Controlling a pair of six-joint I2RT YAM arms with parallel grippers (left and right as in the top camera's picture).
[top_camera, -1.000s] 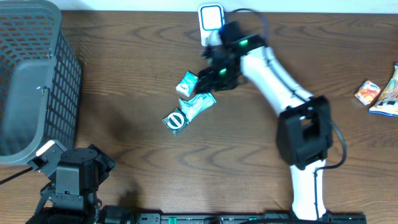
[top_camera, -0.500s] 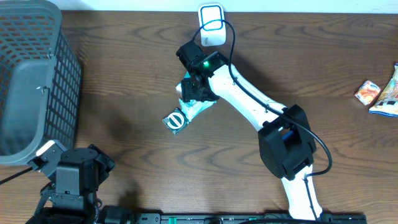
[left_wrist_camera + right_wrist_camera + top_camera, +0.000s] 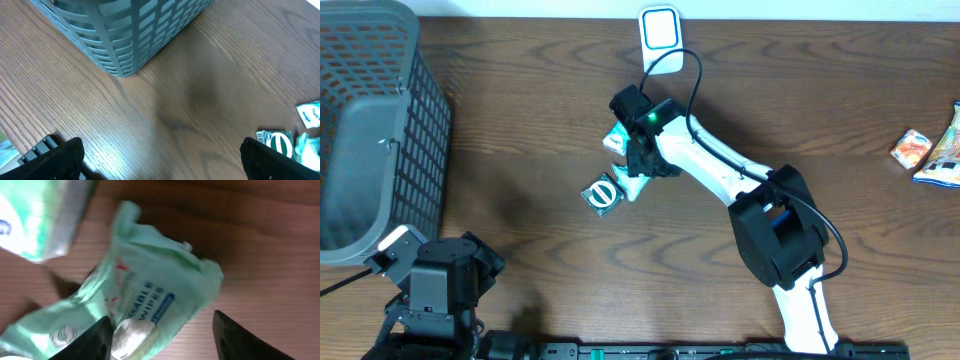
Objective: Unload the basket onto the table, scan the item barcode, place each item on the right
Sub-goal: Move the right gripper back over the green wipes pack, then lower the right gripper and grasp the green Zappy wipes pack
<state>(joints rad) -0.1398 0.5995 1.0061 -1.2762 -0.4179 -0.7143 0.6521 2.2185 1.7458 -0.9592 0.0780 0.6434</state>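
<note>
A mint-green wipes packet [image 3: 150, 290] lies crumpled on the wooden table, with a small teal packet [image 3: 35, 220] just beyond it. My right gripper [image 3: 162, 330] is low over the wipes packet, open. The packet's edge sits against the left finger [image 3: 90, 340], while a gap of bare wood separates it from the right finger [image 3: 245, 335]. From overhead, the right gripper [image 3: 642, 160] covers most of the wipes packet [image 3: 633, 186]. The white scanner [image 3: 660, 30] stands at the table's far edge. My left gripper [image 3: 162, 155] is open over bare wood, holding nothing.
A square green-and-white packet [image 3: 603, 193] lies beside the wipes packet, and the teal packet [image 3: 615, 138] lies behind it. A grey mesh basket [image 3: 380, 130] fills the far left. Two snack packets [image 3: 912, 148] lie at the right edge.
My right arm has swung from beside the scanner down onto the wipes packet. Its jaws have narrowed. The left arm has stayed still.
</note>
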